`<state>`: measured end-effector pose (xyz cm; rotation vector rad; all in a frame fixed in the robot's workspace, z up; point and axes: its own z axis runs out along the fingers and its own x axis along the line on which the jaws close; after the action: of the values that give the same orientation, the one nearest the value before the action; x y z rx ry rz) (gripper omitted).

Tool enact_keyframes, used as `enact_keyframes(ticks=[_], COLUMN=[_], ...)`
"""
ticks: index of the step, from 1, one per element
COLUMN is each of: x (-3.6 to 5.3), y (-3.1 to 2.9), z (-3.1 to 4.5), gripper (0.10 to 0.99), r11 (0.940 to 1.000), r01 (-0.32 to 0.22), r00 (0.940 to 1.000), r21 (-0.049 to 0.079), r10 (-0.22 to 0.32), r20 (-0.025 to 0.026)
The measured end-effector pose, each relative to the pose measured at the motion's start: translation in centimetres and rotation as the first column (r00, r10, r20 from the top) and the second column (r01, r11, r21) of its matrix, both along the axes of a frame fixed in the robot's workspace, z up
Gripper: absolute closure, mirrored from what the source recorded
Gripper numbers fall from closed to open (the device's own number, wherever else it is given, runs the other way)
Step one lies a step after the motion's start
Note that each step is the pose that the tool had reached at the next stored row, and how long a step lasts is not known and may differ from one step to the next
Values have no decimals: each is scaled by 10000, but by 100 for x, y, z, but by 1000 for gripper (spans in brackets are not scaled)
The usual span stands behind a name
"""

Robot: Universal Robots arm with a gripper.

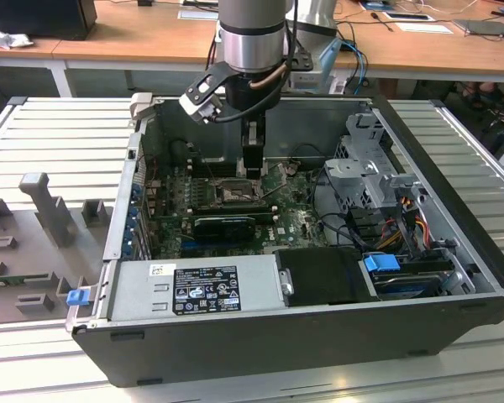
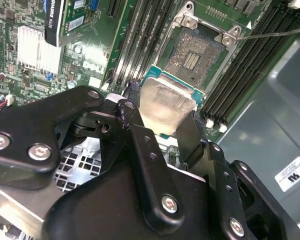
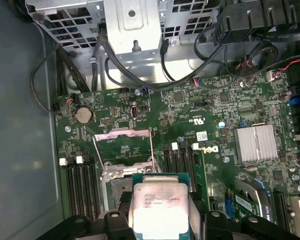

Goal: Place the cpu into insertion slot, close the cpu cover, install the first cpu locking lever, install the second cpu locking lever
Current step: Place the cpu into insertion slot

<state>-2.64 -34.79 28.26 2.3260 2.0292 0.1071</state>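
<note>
My gripper (image 2: 165,117) is shut on the cpu (image 2: 167,102), a flat silvery square on a green edge, held by two opposite sides. In the first wrist view the cpu (image 3: 157,207) hangs over the near edge of the insertion slot (image 3: 119,187), apart from it. The slot (image 2: 195,55) lies bare, its dark contact field showing inside a silver rim. The cpu cover (image 3: 121,133) stands flipped open beyond the slot. A thin locking lever (image 2: 270,34) sticks out to one side. In the exterior view the gripper (image 1: 252,172) hovers just above the slot (image 1: 233,195) inside the case.
Black memory slots (image 2: 240,75) flank the socket. A finned heat sink (image 3: 256,142), a graphics card (image 1: 225,225), a drive cage (image 1: 365,168) with loose cables (image 1: 403,214) and the power supply (image 1: 206,290) crowd the open case (image 1: 319,336).
</note>
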Motion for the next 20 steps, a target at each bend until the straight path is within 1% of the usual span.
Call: enact_keyframes(ticks=[1, 2, 5, 8, 12, 13, 16, 17, 19, 20], x=[0, -1, -3, -4, -3, -3, -3, -6, -7, -12], y=[0, 0, 0, 0, 0, 0, 1, 10, 28, 64], z=[-20, -51, -93, -116, -128, -152, -192, -219, -246, -264], gripper=[557, 557, 557, 557, 557, 557, 557, 557, 557, 557], r11=[10000, 9998, 9975, 9975, 9975, 9974, 9935, 9923, 9923, 9923], r01=[-13, -219, -709, -712, -710, -726, -1137, -1239, -1240, -1240], r00=[10000, 9998, 9975, 9975, 9975, 9974, 9935, 9923, 9923, 9923], r21=[0, -1, 27, 34, 33, 33, 34, 33, 31, 33], r10=[13, 219, 709, 712, 710, 726, 1137, 1239, 1240, 1240], r20=[1, 0, 2, 1, 0, 1, 1, 2, 0, 1])
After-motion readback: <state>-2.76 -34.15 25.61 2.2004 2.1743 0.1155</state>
